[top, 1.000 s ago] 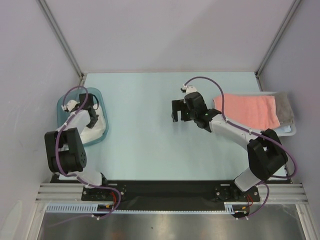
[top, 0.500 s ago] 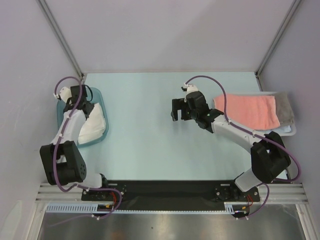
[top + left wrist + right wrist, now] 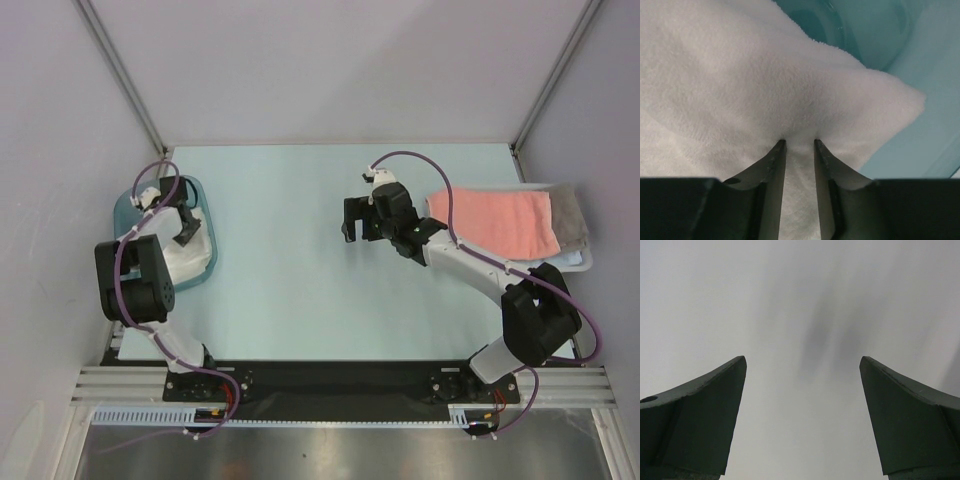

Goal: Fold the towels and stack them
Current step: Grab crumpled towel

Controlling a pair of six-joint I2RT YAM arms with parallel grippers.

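Observation:
A white towel lies bunched in the translucent blue tub at the left. My left gripper is down in the tub. In the left wrist view the gripper is slightly open and closing over a raised fold of the white towel, with no cloth pinched yet. A folded salmon-pink towel lies on a grey towel at the right edge, with a pale blue edge under them. My right gripper hangs open and empty over the table, left of that stack; in its wrist view the gripper faces the blank pale table top.
The tub wall curves round the towel's far right corner. Grey enclosure walls and metal posts bound the pale table. The arm bases sit on a black rail at the near edge.
My left gripper swung up to the tub's far left, then came back down and is now closing on the white towel. The right arm barely moved.

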